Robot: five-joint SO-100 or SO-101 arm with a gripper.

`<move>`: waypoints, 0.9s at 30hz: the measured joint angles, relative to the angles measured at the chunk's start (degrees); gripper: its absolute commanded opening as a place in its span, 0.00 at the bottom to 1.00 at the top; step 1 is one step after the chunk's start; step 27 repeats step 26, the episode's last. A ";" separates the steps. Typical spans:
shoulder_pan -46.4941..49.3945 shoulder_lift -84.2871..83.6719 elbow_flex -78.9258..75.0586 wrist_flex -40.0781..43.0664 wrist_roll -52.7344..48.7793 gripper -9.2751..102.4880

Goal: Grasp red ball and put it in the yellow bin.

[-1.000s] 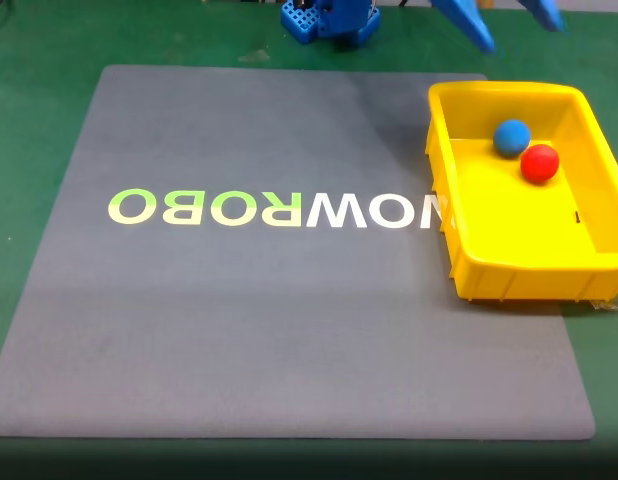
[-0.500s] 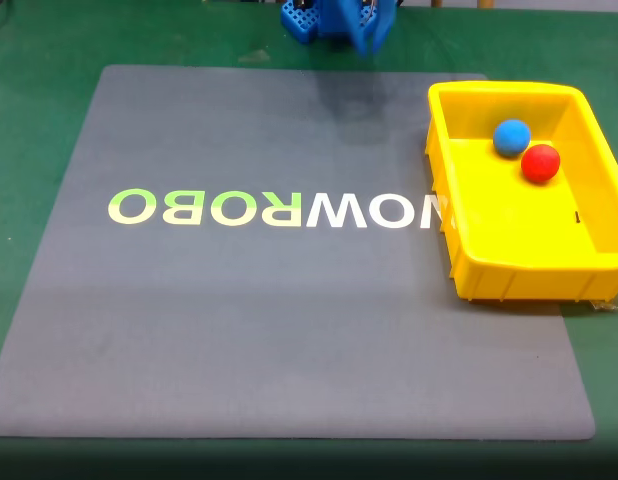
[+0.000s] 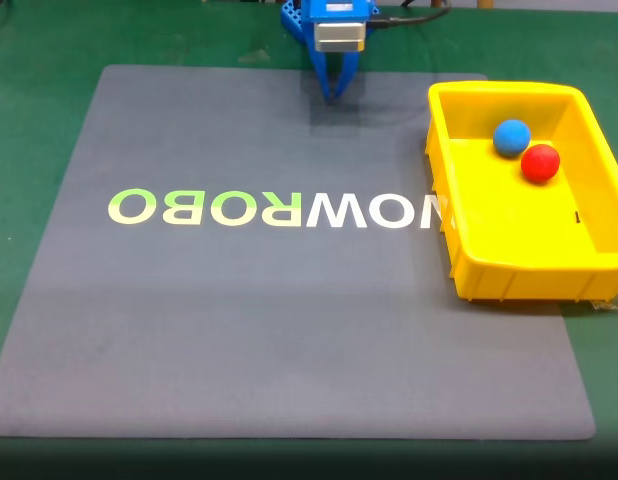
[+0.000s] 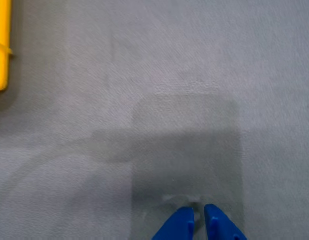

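Observation:
The red ball (image 3: 540, 162) lies inside the yellow bin (image 3: 459, 240) at the right of the fixed view, touching a blue ball (image 3: 511, 137) on its upper left. My blue gripper (image 3: 333, 93) hangs at the top centre over the grey mat's far edge, well left of the bin, fingers together and pointing down. In the wrist view the gripper (image 4: 198, 220) enters from the bottom edge, shut on nothing, above bare mat. A corner of the yellow bin (image 4: 1, 45) shows at the upper left there.
A large grey mat (image 3: 289, 300) with pale mirrored lettering (image 3: 274, 208) covers the green table (image 3: 29, 60). The arm's blue base (image 3: 299, 20) stands at the top edge behind the mat.
The arm has swung from above the bin's far side leftward to the top centre and folded down over the mat's far edge. Both balls lie still in the bin.

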 measured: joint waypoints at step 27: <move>1.93 0.00 0.00 3.34 1.23 0.08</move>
